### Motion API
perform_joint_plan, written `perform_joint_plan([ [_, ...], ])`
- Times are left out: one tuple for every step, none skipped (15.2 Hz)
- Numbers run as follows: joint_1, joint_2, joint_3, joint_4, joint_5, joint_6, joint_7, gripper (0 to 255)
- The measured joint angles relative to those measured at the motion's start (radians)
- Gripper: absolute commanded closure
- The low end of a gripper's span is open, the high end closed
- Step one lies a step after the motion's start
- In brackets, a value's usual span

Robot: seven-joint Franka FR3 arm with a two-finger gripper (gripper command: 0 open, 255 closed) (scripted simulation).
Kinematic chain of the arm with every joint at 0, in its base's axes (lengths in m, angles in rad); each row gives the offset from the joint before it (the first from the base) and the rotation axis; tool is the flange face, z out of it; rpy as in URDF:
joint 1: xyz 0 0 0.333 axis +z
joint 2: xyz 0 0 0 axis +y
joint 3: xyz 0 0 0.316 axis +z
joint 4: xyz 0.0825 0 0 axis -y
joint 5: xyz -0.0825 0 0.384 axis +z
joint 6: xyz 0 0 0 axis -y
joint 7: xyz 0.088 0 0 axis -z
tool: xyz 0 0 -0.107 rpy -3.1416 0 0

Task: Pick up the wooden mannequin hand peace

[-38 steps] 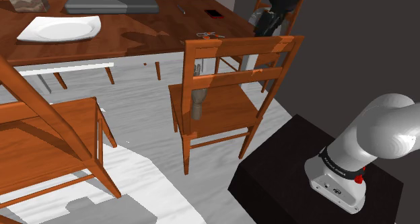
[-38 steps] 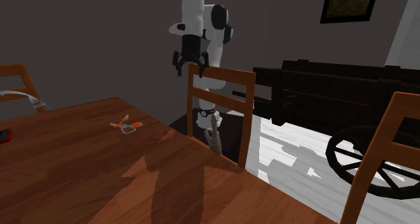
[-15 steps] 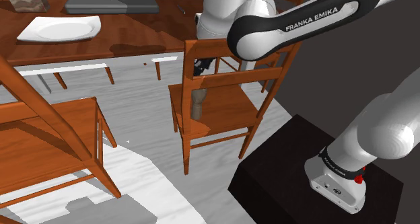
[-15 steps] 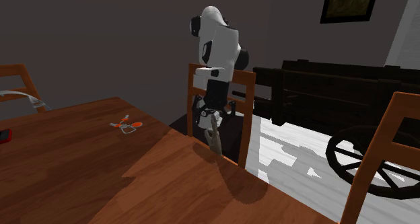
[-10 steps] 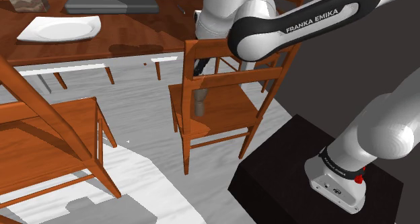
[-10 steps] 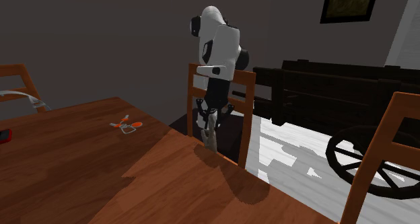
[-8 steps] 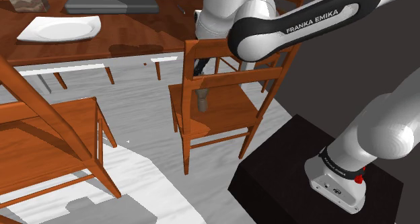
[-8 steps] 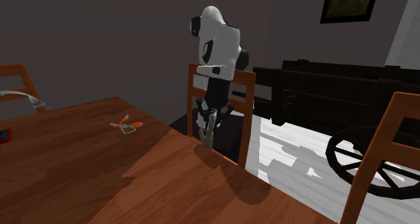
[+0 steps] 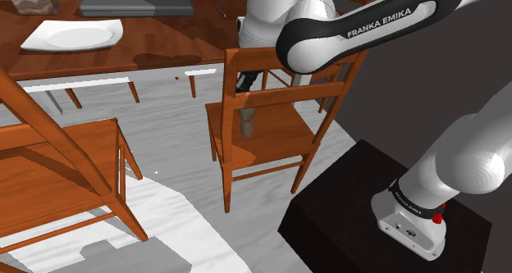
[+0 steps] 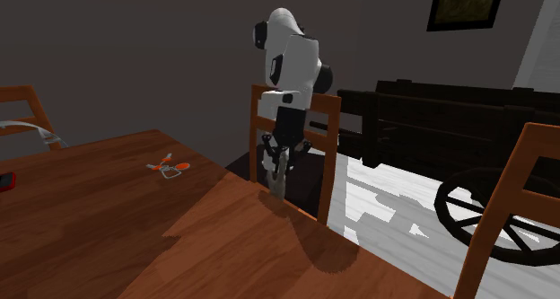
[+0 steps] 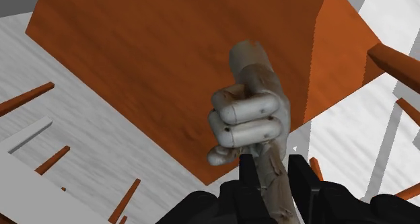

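**Inspector:** While the hand (image 11: 272, 167) was clamped on the mannequin hand (image 11: 249, 115), which faults were judged possible?

**Technician:** Three.
1. Slippage. The black fingers (image 11: 247, 172) gripped only the two slim extended digits. The bulkier fist and wrist stub hung below the grip and could have pivoted or slid out.
2. Collision. The grip point sat close beside the chair's back rails (image 9: 289, 60), on the seat side. A careless upward or rearward path could have knocked the arm or the object against them.
3. Drop. A released object would have struck the chair seat (image 9: 271, 140) and probably rolled off its edge to the floor (image 9: 172, 140).

**Inspector:** Where was the object located?

**Technician:** It hung upright over the chair seat, toward the chair back, with its digits up in the grip and its wrist end down. Whether its base was clear of the seat could not be confirmed.

**Inspector:** How did it look?

**Technician:** It was pale grey-beige with a faint weathered grain, unlike the orange-brown chair. The other digits were curled into a fist, with small dark joint pins showing. A round wrist stub pointed at the seat. The surfaces were smooth and rounded, so grip friction was judged modest.
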Motion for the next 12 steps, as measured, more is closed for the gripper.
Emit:
perform_joint_plan([
  [0.000,0.000,-0.001,0.000,0.005,-0.004,-0.001,255],
  [0.001,0.002,-0.001,0.003,0.009,-0.011,-0.004,255],
  [0.001,-0.002,-0.002,0.002,0.017,-0.019,-0.012,255],
  [0.001,-0.006,-0.004,0.003,0.024,-0.033,-0.018,255],
  [0.002,-0.008,-0.005,0.008,0.030,-0.054,-0.023,255],
  [0.002,-0.009,-0.005,0.012,0.034,-0.070,-0.026,255],
  [0.003,-0.013,-0.005,0.021,0.038,-0.086,-0.033,255],
  [0.004,-0.016,-0.006,0.026,0.043,-0.099,-0.035,255],
  [0.005,-0.017,-0.005,0.037,0.044,-0.112,-0.036,255],
  [0.005,-0.024,-0.007,0.043,0.050,-0.124,-0.042,255],
  [0.007,-0.030,-0.007,0.056,0.055,-0.139,-0.049,255],
  [0.008,-0.033,-0.006,0.068,0.057,-0.151,-0.053,255],
])
